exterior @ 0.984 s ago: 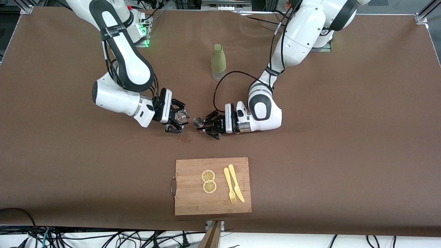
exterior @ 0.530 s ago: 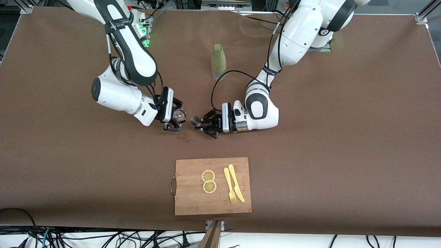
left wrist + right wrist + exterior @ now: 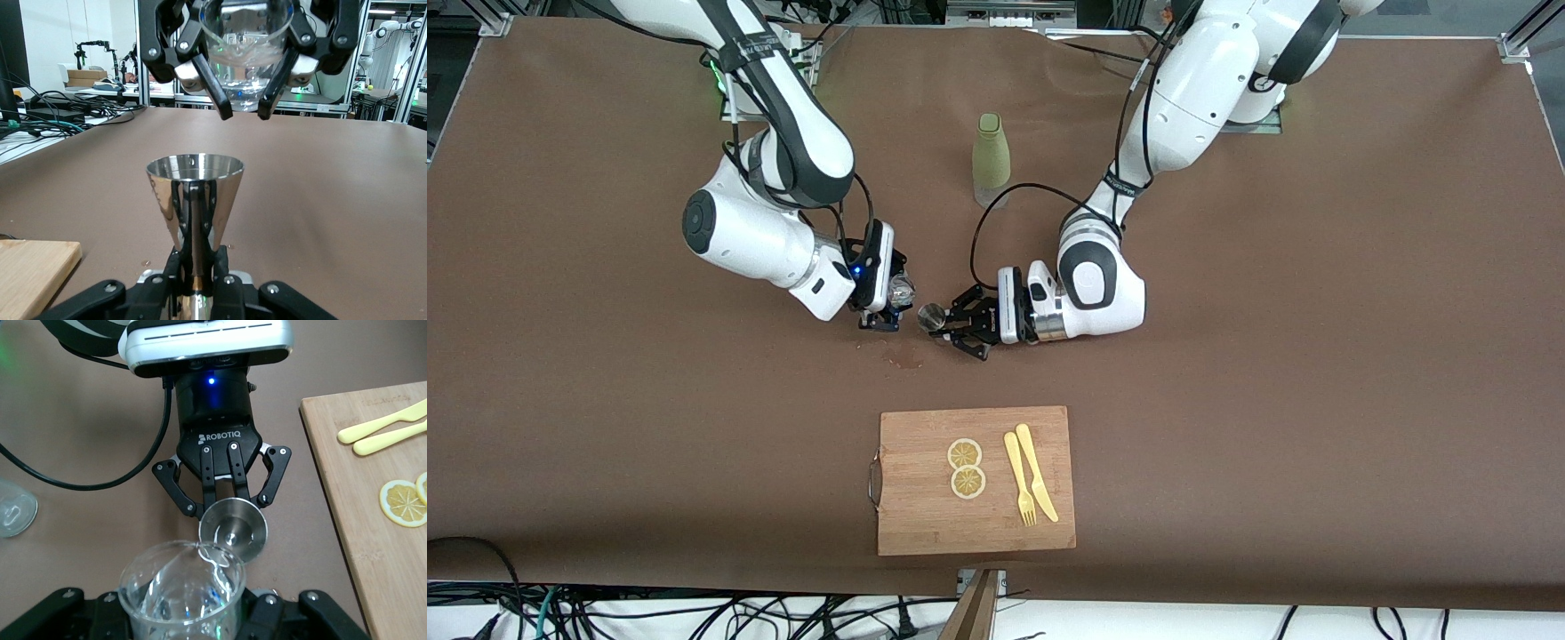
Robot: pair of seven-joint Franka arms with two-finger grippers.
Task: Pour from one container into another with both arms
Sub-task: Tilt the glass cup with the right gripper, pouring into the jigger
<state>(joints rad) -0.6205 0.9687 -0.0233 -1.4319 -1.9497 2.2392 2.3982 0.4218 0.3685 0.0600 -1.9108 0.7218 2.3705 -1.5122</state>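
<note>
My left gripper (image 3: pixel 951 322) is shut on a small steel cone-shaped cup (image 3: pixel 932 315), held upright just above the table; the same cup (image 3: pixel 194 198) fills the left wrist view. My right gripper (image 3: pixel 885 298) is shut on a clear glass beaker (image 3: pixel 901 289) with liquid in it, tilted toward the steel cup. In the right wrist view the beaker's (image 3: pixel 182 593) spout sits over the rim of the steel cup (image 3: pixel 233 530). From the left wrist, the beaker (image 3: pixel 246 50) hangs above the cup between the right gripper's fingers (image 3: pixel 212 83).
A green bottle (image 3: pixel 991 160) stands on the table nearer the robots' bases. A wooden cutting board (image 3: pixel 925 516) with two lemon slices (image 3: pixel 966 468), a yellow fork (image 3: pixel 1019 478) and knife (image 3: pixel 1037 472) lies nearer the front camera. A small wet stain (image 3: pixel 904 356) marks the table below the cups.
The right arm has swung toward the left gripper and turned its wrist, tilting the beaker over the steel cup. The left gripper has shifted slightly toward it.
</note>
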